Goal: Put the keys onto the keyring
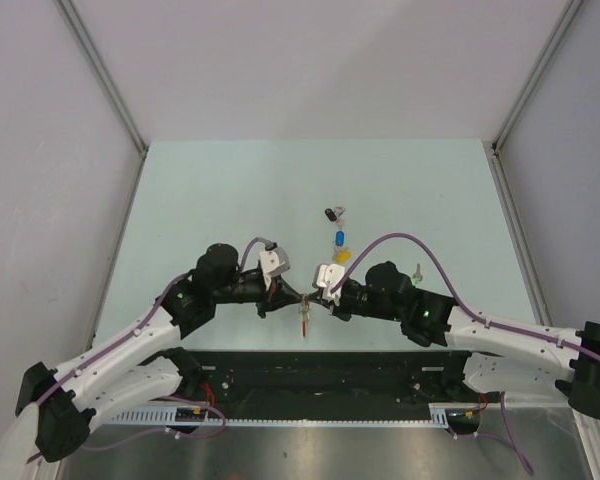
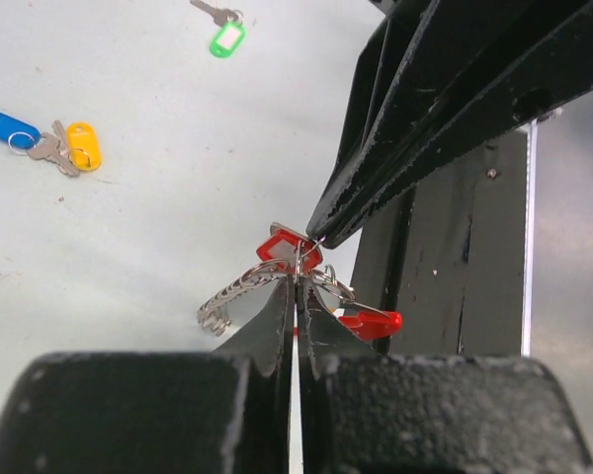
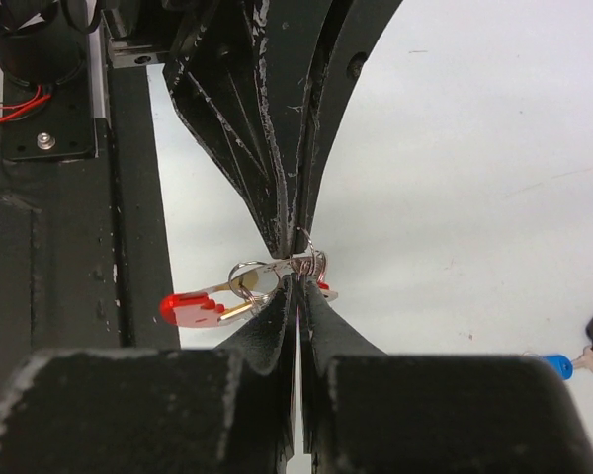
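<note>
1. Both of my grippers meet tip to tip well above the bench (image 1: 200, 200), close to the middle of its near edge.
2. My left gripper (image 2: 296, 288) is pressed together, its fingers nipping the thin silvery loops of the keyring (image 2: 289, 246).
3. My right gripper (image 3: 298, 286) is likewise pressed together and pinches the same bunch of loops from the opposite side. I cannot tell which single loop each one holds.
4. The keyring hangs between the two tips, clear of the bench. In my left wrist view its red band sits uppermost and its chain (image 2: 227, 298) curves down to one side.
5. One red-tagged key (image 2: 371, 323) dangles from the bunch on a round ring, its tag out toward the black rail (image 1: 320, 375) at the near edge.
6. Three keys lie in a short row running from the grippers toward the far edge: the yellow-tagged key (image 1: 343, 256) nearest me, then the blue-tagged key (image 1: 340, 238), then the black-tagged key (image 1: 330, 213). The yellow and blue ones lie with their metal ends together.
7. One green-tagged key (image 1: 417, 271) lies apart from that row, toward the right edge, just beside my right arm.
</note>
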You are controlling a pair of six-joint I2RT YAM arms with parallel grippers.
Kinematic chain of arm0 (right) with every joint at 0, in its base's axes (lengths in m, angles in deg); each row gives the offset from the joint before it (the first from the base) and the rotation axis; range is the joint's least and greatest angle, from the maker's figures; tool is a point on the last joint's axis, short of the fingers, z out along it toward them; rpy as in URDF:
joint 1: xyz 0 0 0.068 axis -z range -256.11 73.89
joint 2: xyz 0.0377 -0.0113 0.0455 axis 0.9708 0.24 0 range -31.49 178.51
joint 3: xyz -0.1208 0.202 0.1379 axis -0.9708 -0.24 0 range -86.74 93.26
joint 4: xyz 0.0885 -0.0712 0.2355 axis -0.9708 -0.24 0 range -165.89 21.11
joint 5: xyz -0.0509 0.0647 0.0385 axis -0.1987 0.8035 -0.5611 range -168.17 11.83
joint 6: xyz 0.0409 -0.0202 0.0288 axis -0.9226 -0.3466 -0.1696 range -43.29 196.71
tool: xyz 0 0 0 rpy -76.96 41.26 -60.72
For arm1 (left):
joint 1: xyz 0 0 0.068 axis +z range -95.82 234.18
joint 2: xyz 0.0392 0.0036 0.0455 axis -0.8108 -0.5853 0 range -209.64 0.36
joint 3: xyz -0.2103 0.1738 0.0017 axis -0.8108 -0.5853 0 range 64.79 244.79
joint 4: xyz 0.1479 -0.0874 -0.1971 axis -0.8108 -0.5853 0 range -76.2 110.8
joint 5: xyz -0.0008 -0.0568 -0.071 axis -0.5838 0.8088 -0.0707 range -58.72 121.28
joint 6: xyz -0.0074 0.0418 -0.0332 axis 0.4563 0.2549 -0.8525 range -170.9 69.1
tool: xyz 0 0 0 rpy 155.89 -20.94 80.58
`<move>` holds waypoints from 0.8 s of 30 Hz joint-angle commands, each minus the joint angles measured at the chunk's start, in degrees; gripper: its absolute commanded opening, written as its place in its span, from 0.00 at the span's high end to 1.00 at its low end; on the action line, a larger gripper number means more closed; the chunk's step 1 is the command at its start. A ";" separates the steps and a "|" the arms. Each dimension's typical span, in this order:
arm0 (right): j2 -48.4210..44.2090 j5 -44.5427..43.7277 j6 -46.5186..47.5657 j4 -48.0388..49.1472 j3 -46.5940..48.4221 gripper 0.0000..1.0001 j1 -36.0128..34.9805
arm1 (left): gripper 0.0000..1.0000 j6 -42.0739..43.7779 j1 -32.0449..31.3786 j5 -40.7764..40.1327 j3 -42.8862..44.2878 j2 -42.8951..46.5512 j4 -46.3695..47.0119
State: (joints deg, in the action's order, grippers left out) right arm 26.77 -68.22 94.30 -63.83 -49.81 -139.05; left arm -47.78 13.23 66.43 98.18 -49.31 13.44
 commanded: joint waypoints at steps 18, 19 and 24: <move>-1.13 6.74 -3.61 6.81 -3.97 1.00 0.18 | 1.00 -16.21 -0.01 -3.78 -12.90 6.16 36.08; -1.30 6.48 -3.61 6.81 -3.97 1.00 0.18 | 1.00 -16.65 -0.01 -4.30 -13.43 6.51 36.44; -2.71 4.55 -3.26 6.37 -4.06 1.00 0.27 | 0.86 -17.00 -0.01 -7.64 -15.72 9.41 35.05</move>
State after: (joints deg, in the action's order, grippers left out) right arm 25.81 -65.70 92.00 -58.60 -53.37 -138.30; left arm -63.26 13.10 63.53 82.61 -43.04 40.59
